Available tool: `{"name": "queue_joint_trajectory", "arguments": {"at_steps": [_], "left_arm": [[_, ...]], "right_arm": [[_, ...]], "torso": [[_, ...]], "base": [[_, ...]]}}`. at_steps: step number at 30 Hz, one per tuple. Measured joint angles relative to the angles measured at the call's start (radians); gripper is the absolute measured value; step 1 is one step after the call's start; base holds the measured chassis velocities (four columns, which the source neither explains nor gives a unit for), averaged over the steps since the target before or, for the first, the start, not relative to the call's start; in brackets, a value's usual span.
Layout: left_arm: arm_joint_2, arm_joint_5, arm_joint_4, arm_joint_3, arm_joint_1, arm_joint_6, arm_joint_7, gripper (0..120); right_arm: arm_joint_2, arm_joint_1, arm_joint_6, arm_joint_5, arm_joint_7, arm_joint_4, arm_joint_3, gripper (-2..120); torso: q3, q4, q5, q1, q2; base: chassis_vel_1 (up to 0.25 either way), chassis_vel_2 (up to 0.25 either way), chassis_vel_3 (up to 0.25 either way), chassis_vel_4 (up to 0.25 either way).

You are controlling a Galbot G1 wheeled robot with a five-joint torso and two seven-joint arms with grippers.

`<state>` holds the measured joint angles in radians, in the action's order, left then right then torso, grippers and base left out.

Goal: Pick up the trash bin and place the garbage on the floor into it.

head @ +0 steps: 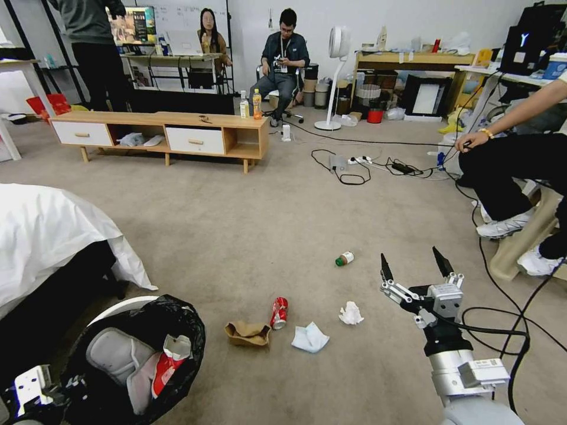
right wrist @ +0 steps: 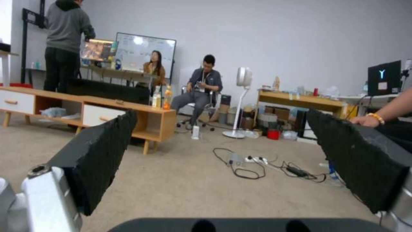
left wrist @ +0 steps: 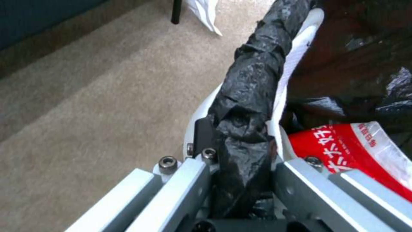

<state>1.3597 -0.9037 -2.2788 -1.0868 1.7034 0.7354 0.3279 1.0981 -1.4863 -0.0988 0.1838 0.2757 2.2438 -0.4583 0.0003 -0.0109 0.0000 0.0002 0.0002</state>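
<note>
Item: small round white plastic trash bin (head: pixel 121 307) lined with crinkly black bag, lower left of the head view, carried off the beige-tan carpet floor (head: pixel 236 236) beside a white-sheeted bed (head: pixel 47 230). Contents: red printed snack wrapper (head: pixel 165 369).

Left hand (left wrist: pixel 240 174): pinching the bin's bag-wrapped rim, one finger outside, one inside. Judged light and thin-walled; the bag is slick, so the rim is the sound hold.

Right hand (head: pixel 416 271): spread wide, empty, raised above the carpet at lower right.

Garbage on the carpet, between the two hands:
- red soda can (head: pixel 279 312), lying down; rigid, likely to roll, best taken across its body.
- torn brown cardboard (head: pixel 248 333), just beside the can; light, pliable.
- white tissues, one flat (head: pixel 310 337), one crumpled (head: pixel 351 313); soft, pinch anywhere.
- small green-capped bottle (head: pixel 344 258), farther out, on its side; smooth, may roll.
</note>
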Motion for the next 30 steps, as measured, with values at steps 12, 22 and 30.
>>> {"name": "queue_joint_trajectory", "arguments": {"at_steps": [12,22,30], "left_arm": [[0.004,0.002,0.005,0.001,-0.004,0.000,0.000,1],[0.005,0.000,0.005,0.002,-0.005,0.000,0.000,1],[0.004,0.000,0.005,0.003,-0.005,0.000,0.000,1]], "right_arm": [[-0.004,0.004,-0.001,0.007,-0.005,-0.005,0.006,100],[-0.005,0.008,-0.001,0.010,-0.005,-0.008,0.007,100],[-0.006,0.007,-0.001,0.010,-0.005,-0.008,0.007,100]], "torso": [[0.000,0.0000,0.0000,0.000,0.000],[0.000,-0.0001,0.0000,0.000,0.000],[0.000,0.0000,-0.0001,0.000,0.000]], "base": [[-0.023,0.026,0.020,-0.024],[0.000,0.000,0.000,0.000],[0.000,0.000,0.000,0.000]]}}
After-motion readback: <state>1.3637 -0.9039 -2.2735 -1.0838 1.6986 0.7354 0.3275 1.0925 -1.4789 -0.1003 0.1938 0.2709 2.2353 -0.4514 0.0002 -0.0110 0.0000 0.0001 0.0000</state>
